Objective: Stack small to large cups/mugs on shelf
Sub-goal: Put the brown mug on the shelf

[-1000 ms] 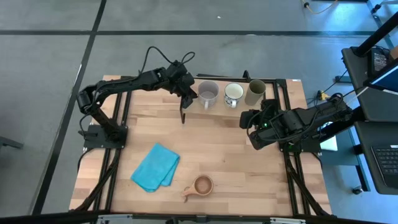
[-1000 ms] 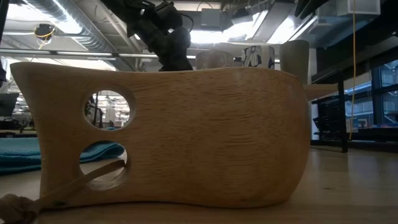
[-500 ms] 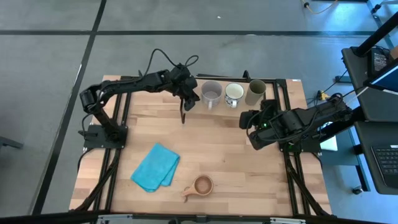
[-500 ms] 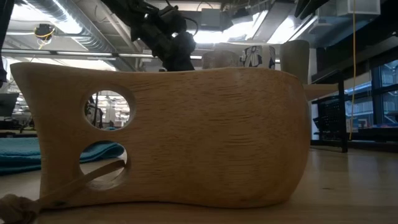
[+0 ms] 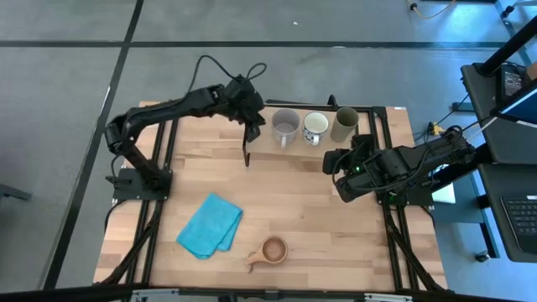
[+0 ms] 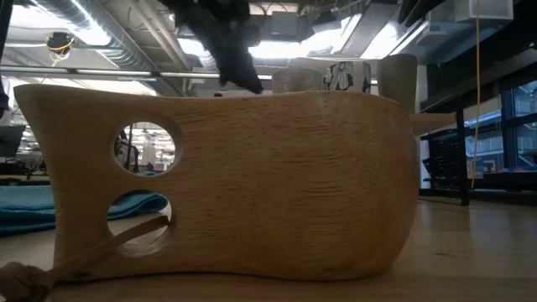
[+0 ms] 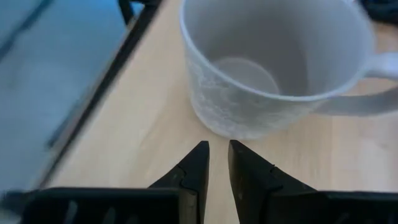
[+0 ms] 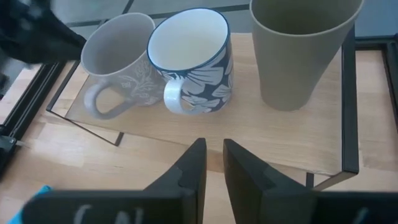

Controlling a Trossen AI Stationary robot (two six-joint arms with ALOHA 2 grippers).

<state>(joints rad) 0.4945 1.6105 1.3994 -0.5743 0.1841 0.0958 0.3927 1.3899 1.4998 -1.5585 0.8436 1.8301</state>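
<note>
Wooden shelf (image 5: 294,148) upper centre carries three in a row: grey mug (image 5: 285,127), white mug (image 5: 315,127), green tumbler (image 5: 344,124).
Left gripper (image 7: 217,163) hovers beside the grey mug, fingers nearly together, empty; right gripper (image 8: 211,163) waits centre-right, likewise. Brown cup (image 5: 273,250) sits bottom centre, off the shelf, likely next.

The cup (image 6: 226,184) is grained, matt wood. The grey mug (image 7: 273,62) looks speckled and matt; the white mug (image 8: 189,59) is glossy ceramic. The tumbler (image 8: 298,46) is matt. The counter (image 5: 294,193) is pale wood, the cloth (image 5: 210,225) soft fabric.
</note>
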